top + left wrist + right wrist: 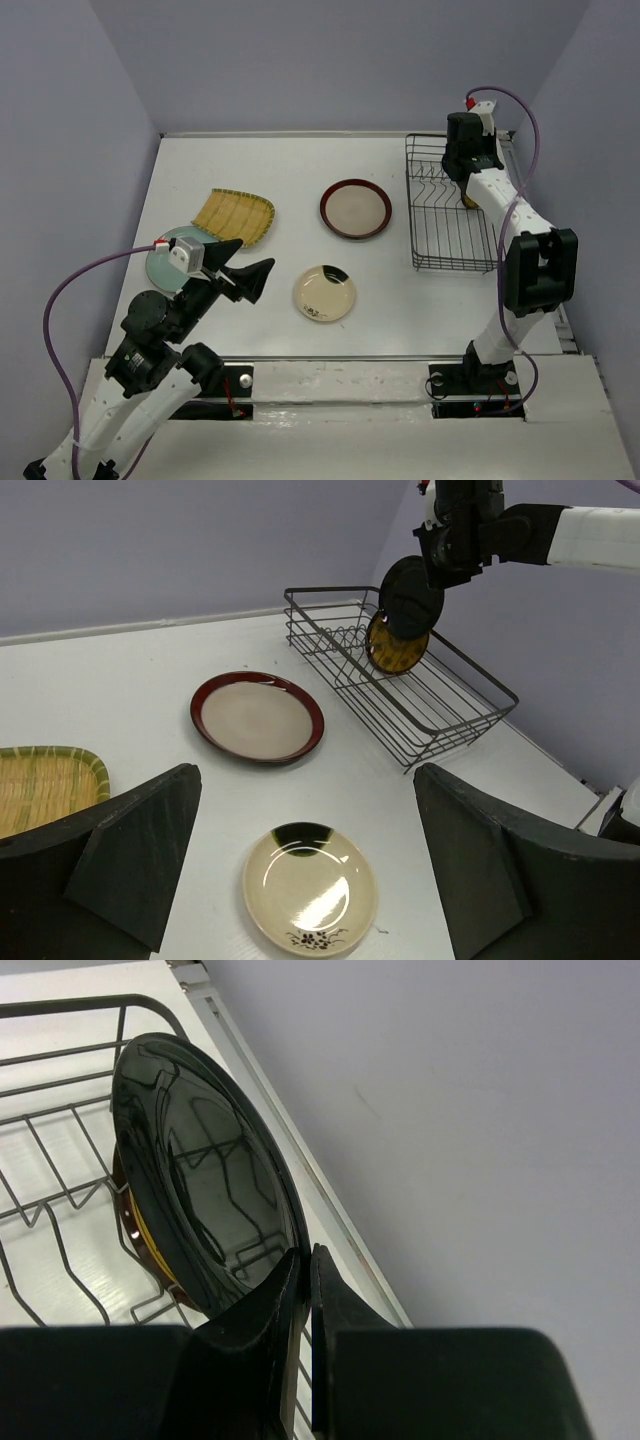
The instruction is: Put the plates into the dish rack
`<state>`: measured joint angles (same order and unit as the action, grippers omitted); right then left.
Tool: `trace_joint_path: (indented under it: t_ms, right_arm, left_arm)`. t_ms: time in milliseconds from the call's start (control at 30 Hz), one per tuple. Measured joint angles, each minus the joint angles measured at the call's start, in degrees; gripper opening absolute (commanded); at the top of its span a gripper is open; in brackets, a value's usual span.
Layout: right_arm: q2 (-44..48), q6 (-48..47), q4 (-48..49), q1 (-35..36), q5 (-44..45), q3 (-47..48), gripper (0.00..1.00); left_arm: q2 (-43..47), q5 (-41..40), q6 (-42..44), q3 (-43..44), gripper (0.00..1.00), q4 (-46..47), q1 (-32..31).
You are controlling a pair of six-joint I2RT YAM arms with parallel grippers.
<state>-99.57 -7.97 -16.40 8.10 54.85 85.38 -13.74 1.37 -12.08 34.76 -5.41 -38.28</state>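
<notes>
My right gripper [306, 1252] is shut on the rim of a small black plate [205, 1180], which it holds on edge over the far end of the black wire dish rack [455, 215]. Just behind it, a small patterned yellow plate [395, 650] stands in the rack. On the table lie a cream plate with a dark mark [324, 293], a dark-red-rimmed beige plate [355, 208], a yellow ribbed fan-shaped plate [233, 215] and a pale green plate [168, 255], which is partly under my left arm. My left gripper [305, 772] is open and empty, up to the left of the cream plate [310, 888].
The rack [400, 675] stands along the table's right edge, close to the purple side wall. Purple walls also close off the back and left of the white table [270, 170].
</notes>
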Motion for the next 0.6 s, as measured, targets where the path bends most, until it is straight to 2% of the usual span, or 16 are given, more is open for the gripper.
trace_joint_path:
  t_ms: [600]
  right_arm:
    - [-5.0, 1.8, 0.1, -0.9, -3.8, 0.0, 0.07]
  left_arm:
    - [-0.9, -0.1, 0.0, 0.0, 0.99, 0.0, 0.0]
